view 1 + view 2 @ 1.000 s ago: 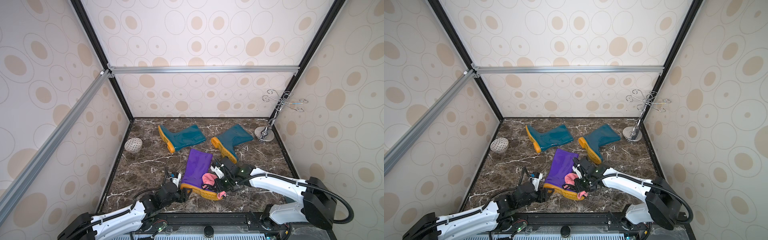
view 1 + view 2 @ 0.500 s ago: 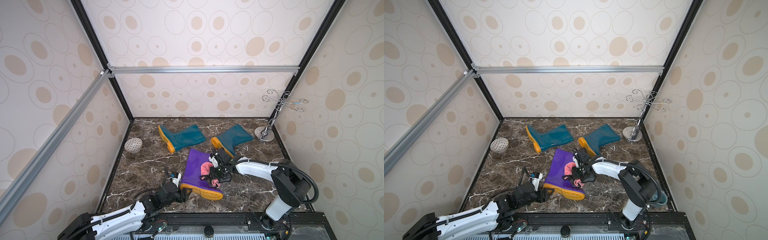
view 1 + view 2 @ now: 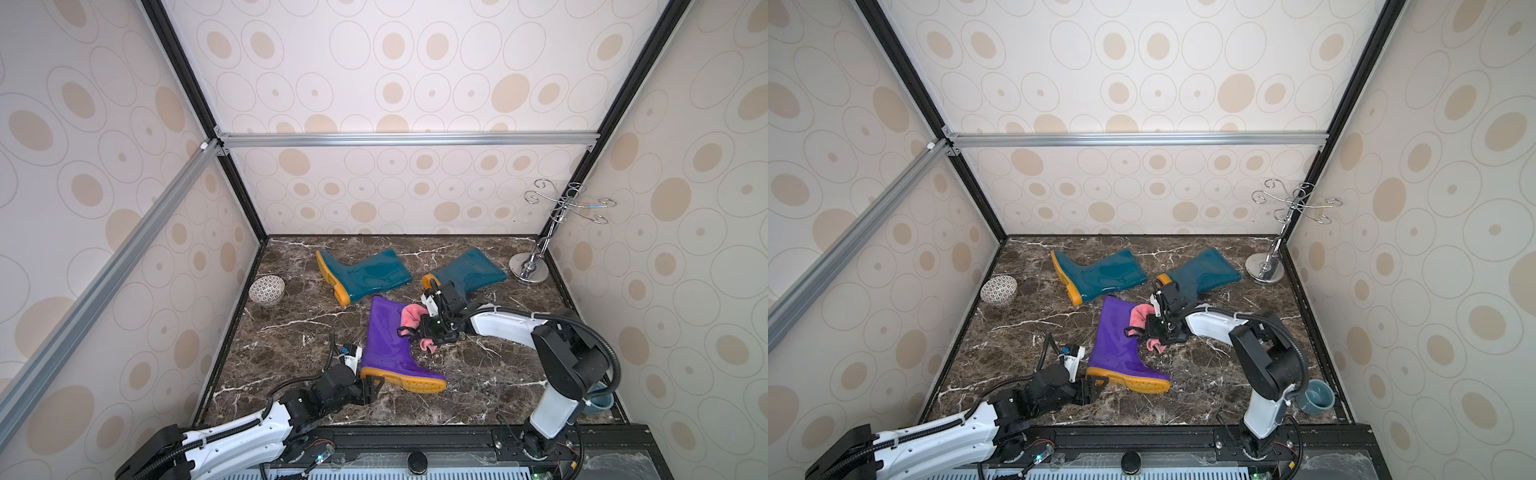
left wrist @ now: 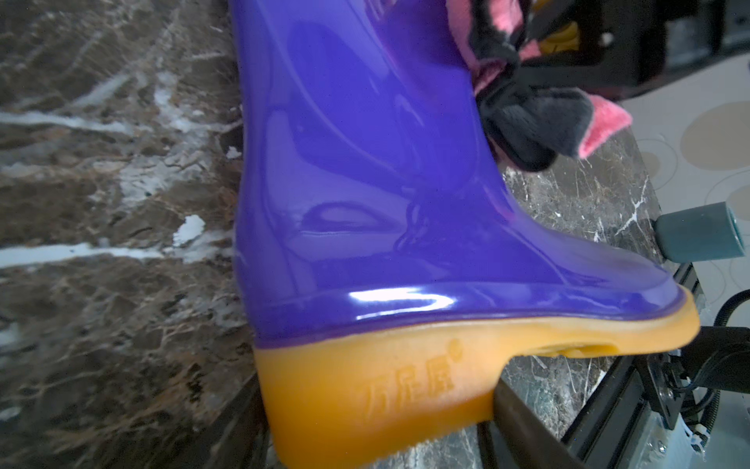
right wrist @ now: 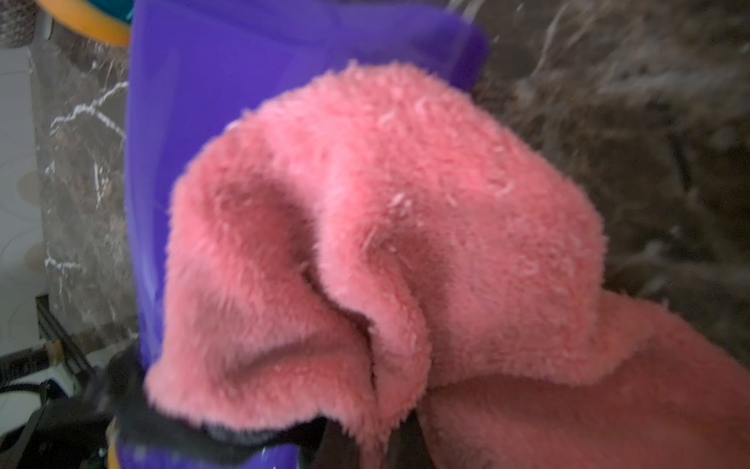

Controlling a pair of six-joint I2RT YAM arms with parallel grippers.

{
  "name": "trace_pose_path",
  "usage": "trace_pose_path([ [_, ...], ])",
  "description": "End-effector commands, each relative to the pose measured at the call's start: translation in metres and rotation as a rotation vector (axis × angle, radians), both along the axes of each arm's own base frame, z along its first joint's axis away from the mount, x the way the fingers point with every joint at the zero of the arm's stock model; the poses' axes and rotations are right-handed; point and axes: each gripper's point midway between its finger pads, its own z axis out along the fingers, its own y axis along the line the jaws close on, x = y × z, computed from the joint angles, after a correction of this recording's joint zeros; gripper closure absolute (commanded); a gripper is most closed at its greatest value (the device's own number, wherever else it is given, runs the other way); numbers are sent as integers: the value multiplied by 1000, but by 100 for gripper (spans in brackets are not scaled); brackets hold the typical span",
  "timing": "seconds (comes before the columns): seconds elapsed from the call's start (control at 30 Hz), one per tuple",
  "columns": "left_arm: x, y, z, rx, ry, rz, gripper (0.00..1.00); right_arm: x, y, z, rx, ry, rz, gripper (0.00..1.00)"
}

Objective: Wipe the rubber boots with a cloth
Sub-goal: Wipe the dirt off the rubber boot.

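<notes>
Clamped on the cloth (image 3: 409,316), right claw (image 3: 417,329) slid up the rearward-pointing purple boot (image 3: 386,345); left claw (image 3: 370,388) clamps its heel.

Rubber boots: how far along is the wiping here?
Done: nothing provably finished; no boot shows a wiped mark. In hand: the right gripper holds the cloth against the shaft of the purple boot, near its opening, while the left gripper clamps its heel. Left: the rest of that boot and both teal boots lying at the back.

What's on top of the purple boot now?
A fluffy pink cloth with dark edging drapes over the shaft of the glossy purple rubber boot near its opening. The shaft beneath it is covered.
</notes>
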Motion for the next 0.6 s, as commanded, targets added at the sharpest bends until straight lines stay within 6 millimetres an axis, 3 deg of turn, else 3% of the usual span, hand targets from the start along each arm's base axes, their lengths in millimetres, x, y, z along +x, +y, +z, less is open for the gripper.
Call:
trace_pose_path([
  [0.0,-7,11,-18,87,27,-19,28,-58,17,17,12,33,159,100],
  [0.1,-7,10,-19,96,33,-24,28,-97,16,28,-11,59,234,100],
  [0.27,-7,10,-18,91,28,-22,28,-125,9,51,59,104,237,100],
  [0.47,-6,9,-18,92,25,-28,27,-109,30,61,57,71,279,100],
  [0.57,-6,9,-19,92,25,-29,27,-87,61,69,103,39,307,100],
])
